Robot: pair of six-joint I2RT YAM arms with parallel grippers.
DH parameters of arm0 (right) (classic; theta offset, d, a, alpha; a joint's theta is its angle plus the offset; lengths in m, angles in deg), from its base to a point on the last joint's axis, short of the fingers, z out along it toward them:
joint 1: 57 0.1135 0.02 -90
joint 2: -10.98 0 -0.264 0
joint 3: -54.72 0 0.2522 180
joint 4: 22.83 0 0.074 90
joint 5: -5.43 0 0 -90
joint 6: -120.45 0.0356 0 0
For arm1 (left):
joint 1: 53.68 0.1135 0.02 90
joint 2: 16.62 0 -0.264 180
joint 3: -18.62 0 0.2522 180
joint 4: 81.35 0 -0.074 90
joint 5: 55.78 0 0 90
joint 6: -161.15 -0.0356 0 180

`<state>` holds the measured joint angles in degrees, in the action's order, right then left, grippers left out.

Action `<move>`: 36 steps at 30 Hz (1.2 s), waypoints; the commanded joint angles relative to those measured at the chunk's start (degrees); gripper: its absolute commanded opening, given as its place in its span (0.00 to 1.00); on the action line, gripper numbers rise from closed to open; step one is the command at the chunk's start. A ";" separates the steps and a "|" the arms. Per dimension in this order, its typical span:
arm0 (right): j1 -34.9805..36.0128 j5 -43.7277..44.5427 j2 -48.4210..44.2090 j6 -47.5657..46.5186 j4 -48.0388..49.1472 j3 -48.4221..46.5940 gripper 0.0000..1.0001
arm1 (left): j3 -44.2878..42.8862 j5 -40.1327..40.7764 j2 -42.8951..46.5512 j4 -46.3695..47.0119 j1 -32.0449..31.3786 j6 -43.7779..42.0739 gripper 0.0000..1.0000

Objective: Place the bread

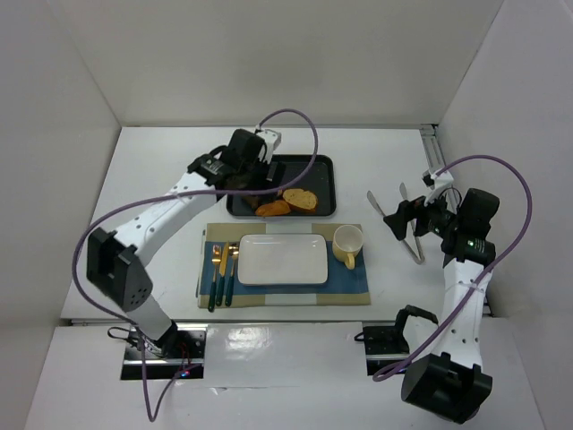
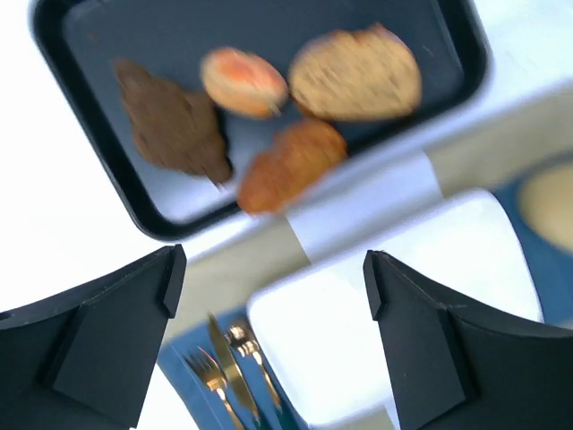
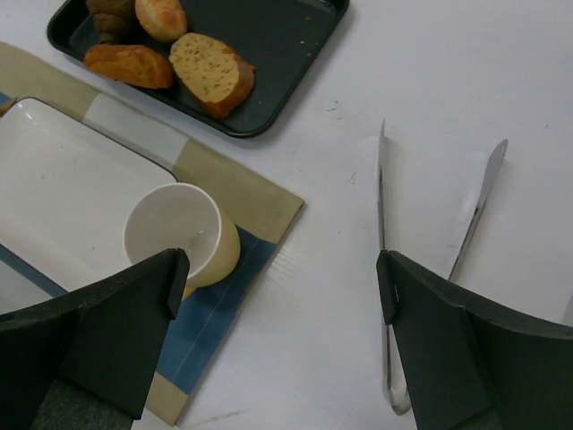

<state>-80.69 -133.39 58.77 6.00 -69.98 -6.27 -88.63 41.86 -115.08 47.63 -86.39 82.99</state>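
While the bread [image 2: 356, 76] lay in the tray [image 2: 269, 27], nothing was gripped.
Left gripper [image 2: 273, 273] and right gripper [image 3: 282, 273] stood wide open, empty; the bread seemed light, soft and crumbly, best pinched gently across its middle.

The left arm [image 1: 152, 219] reached forward from its base with the elbow bent. The left end effector [image 2: 269, 278] pointed downward, its fingers [image 2: 116, 331] spread wide with nothing between them. The right arm [image 1: 461, 287] rose more steeply, its forearm angled inward, and the right end effector [image 3: 277, 278] was likewise spread wide and empty.
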 commanded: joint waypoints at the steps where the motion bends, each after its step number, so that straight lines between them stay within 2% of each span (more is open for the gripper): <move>1: -0.40 4.07 -0.24 0.89 3.77 -0.15 1.00 | 7.77 -5.61 9.93 3.85 -2.44 2.13 1.00; 3: -0.40 5.83 0.37 -1.82 4.38 1.07 0.97 | 15.74 -8.41 17.28 7.10 -3.33 2.67 1.00; 5: -0.40 8.98 0.98 -3.32 6.56 2.30 0.80 | 21.13 -11.23 22.58 9.65 -3.85 3.28 1.00; 6: -0.40 10.22 2.12 -3.94 7.19 3.35 0.45 | 25.60 -12.72 25.04 11.48 -4.38 3.28 1.00; 7: -0.40 11.63 3.00 -4.90 7.98 3.36 0.21 | 27.29 -13.35 29.68 11.50 -4.38 3.80 1.00; 8: -0.40 14.34 3.88 -5.43 8.51 4.06 0.04 | 28.62 -13.87 31.72 11.50 -5.08 3.81 1.00; 9: -0.40 15.41 5.72 -5.44 9.21 4.07 0.00 | 30.72 -13.88 33.66 11.50 -5.08 3.81 1.00; 10: -0.40 15.94 6.52 -6.48 9.22 4.59 0.00 | 31.70 -14.66 35.42 11.50 -5.08 3.81 1.00; 11: -0.40 15.95 7.74 -7.62 9.22 4.59 0.00 | 32.66 -14.67 38.74 11.50 -5.08 3.20 1.00; 12: -0.40 15.95 7.76 -8.16 8.69 4.59 0.17 | 33.63 -15.19 40.34 11.50 -5.08 3.19 1.00; 13: -0.40 14.82 8.45 -8.77 8.17 4.59 0.53 | 35.38 -15.20 41.75 11.50 -5.08 3.19 1.00; 14: -0.40 14.28 8.46 -9.30 8.16 4.59 1.00 | 36.35 -15.20 44.38 11.50 -5.61 2.67 1.00; 19: -0.40 14.97 11.53 -11.40 8.16 3.11 1.00 | 41.54 -15.72 50.46 11.68 -5.61 2.67 1.00; 26: -0.40 19.64 17.34 -17.90 10.79 4.76 1.00 | 44.01 -15.55 56.61 11.77 -5.61 2.67 1.00; 36: -0.40 19.64 27.96 -22.84 14.84 5.56 1.00 | 44.01 -16.87 56.62 11.77 -5.61 2.67 1.00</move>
<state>-80.69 -113.67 85.05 -14.26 -58.90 -1.26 -44.24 26.41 -58.95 56.70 -91.77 85.11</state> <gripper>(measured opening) 0.999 1.000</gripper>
